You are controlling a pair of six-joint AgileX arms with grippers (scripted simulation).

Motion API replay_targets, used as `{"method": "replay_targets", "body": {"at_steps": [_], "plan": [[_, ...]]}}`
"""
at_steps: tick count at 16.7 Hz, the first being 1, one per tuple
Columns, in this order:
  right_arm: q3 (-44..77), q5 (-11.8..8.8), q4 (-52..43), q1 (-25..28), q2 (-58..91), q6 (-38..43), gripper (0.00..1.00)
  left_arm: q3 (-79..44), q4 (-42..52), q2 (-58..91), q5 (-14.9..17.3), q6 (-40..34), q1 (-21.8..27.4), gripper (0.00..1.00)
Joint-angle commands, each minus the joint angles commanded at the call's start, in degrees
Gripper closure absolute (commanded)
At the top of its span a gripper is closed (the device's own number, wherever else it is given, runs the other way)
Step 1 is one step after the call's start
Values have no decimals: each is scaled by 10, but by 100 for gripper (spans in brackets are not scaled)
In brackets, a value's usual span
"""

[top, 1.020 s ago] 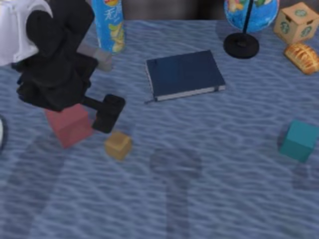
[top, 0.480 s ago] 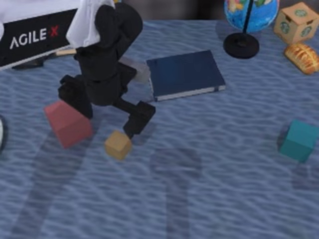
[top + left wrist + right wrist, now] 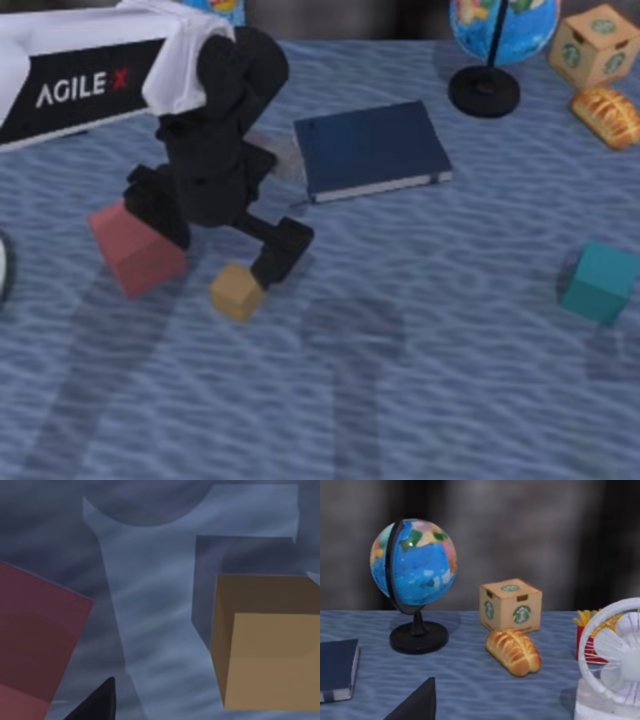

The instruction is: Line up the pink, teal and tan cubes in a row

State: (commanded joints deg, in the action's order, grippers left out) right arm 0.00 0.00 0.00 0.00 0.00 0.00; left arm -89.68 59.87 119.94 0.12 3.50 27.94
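Left end effector [image 3: 262, 262]: black, two-fingered, hanging low over the left half of the counter [image 3: 400, 380], its tip just above and touching or nearly touching the upper right edge of the tan cube; how wide the fingers stand cannot be told, and nothing is seen held between them. Small matte tan-ochre cube [image 3: 237, 291]: on the counter directly beside the left end effector tip; large in the left wrist view [image 3: 265, 640]. Large dusty pink matte cube [image 3: 136, 250]: left of the tan cube, a gap of bare cloth between them, partly under the black wrist of the left arm; one corner of it fills the left wrist view's edge [image 3: 35, 640]. Mid-sized matte teal cube [image 3: 601, 282]: alone at the far right edge of the counter, well apart from the other two. Counter surface: rippled blue-grey cloth. Dark navy closed hardcover book [image 3: 370, 149]: upper centre. Blue desk globe on a round black stand [image 3: 490, 60]: upper right. Tan cardboard box with green round logos [image 3: 594, 44]: upper right corner, a golden bread loaf [image 3: 606, 114] just in front of it. White mesh fan [image 3: 612, 660] and a red carton of fries [image 3: 584, 635]: right wrist view only. Right end effector: outside the top view.
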Motion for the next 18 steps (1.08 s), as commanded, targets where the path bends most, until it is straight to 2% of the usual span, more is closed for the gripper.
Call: {"method": "replay_targets", "body": {"at_steps": [5, 11, 18], "plan": [[0, 0, 0, 0, 0, 0, 0, 65, -116, 46, 0, 0, 0, 0], [0, 0, 0, 0, 0, 0, 0, 77, -134, 56, 0, 0, 0, 0], [0, 0, 0, 0, 0, 0, 0, 77, -134, 56, 0, 0, 0, 53]]}}
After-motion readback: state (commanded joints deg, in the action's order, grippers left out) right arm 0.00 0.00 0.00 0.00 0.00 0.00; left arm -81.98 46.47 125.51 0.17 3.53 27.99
